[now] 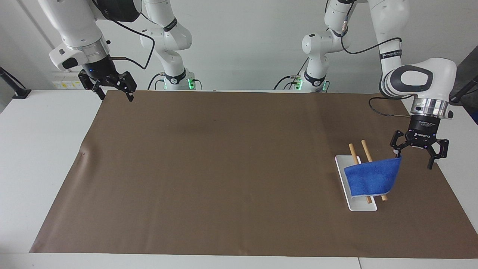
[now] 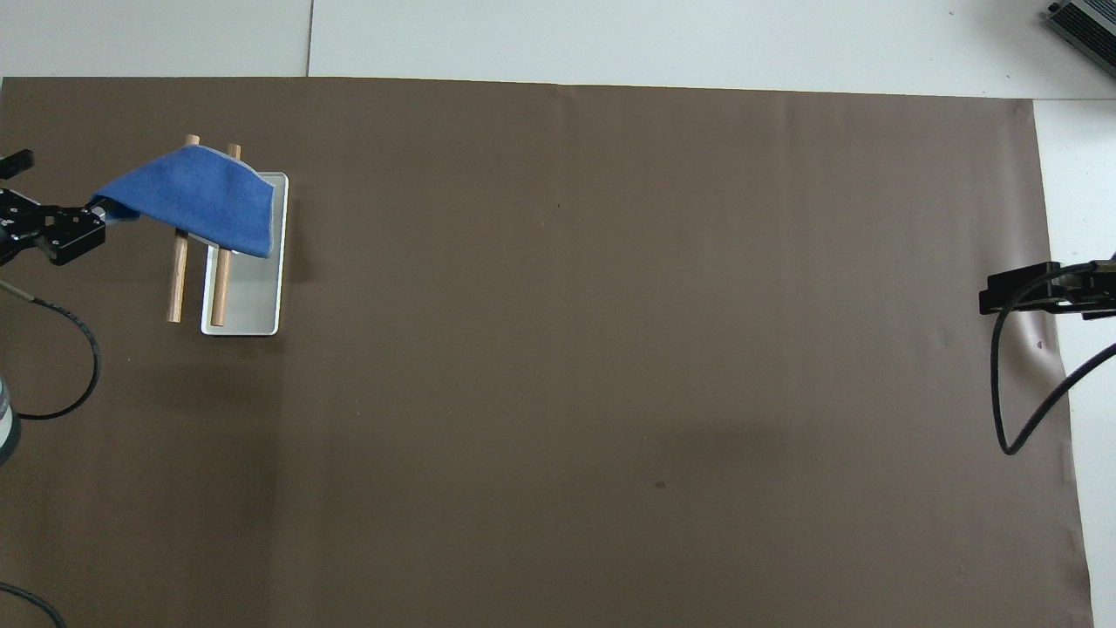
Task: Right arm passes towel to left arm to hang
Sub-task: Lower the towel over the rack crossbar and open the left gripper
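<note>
The blue towel hangs over the two wooden rods of a small rack with a white base, at the left arm's end of the table. My left gripper is open just beside the rack, on the side toward the table's end. The towel's raised corner still reaches one of its fingertips. In the overhead view the towel slopes from that gripper down across the rods. My right gripper is open and empty, raised over the mat's edge at the right arm's end.
A brown mat covers most of the white table. My two white arms with green base lights stand at the table edge. The right gripper shows only as a dark tip with its cable in the overhead view.
</note>
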Robot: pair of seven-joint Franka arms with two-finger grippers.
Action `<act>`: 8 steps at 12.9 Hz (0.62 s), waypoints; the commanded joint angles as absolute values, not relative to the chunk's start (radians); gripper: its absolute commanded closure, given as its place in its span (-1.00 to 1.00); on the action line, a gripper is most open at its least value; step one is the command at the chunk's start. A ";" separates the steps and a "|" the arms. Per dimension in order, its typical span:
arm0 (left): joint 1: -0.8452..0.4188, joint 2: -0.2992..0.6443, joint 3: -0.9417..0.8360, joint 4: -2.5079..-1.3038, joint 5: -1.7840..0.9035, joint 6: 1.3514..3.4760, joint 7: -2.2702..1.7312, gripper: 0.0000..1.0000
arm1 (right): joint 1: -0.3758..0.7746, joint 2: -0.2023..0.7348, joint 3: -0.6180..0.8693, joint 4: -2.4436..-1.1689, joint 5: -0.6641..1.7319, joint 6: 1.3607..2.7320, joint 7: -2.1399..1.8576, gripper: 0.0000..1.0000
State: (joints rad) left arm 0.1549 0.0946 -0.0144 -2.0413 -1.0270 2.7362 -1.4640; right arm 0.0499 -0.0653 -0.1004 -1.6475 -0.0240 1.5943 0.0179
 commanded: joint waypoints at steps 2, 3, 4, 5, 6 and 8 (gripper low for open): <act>0.218 0.104 -0.020 -1.991 -0.817 2.629 -1.445 -1.00 | 0.051 -0.069 -0.101 -1.657 -0.020 1.598 0.034 -1.00; 0.219 0.106 -0.020 -1.988 -0.778 2.620 -1.445 -1.00 | 0.051 -0.069 -0.101 -1.657 -0.020 1.598 0.034 -1.00; 0.227 0.107 -0.020 -1.985 -0.729 2.609 -1.439 -1.00 | 0.051 -0.069 -0.101 -1.657 -0.020 1.598 0.034 -1.00; 0.230 0.107 -0.020 -1.980 -0.672 2.600 -1.412 -1.00 | 0.051 -0.069 -0.101 -1.657 -0.020 1.598 0.034 -1.00; 0.230 0.109 -0.020 -1.967 -0.631 2.594 -1.370 -1.00 | 0.051 -0.071 -0.101 -1.657 -0.020 1.598 0.035 -1.00; 0.229 0.109 -0.020 -1.959 -0.608 2.588 -1.233 -1.00 | 0.038 -0.071 -0.098 -1.658 -0.018 1.598 0.035 -1.00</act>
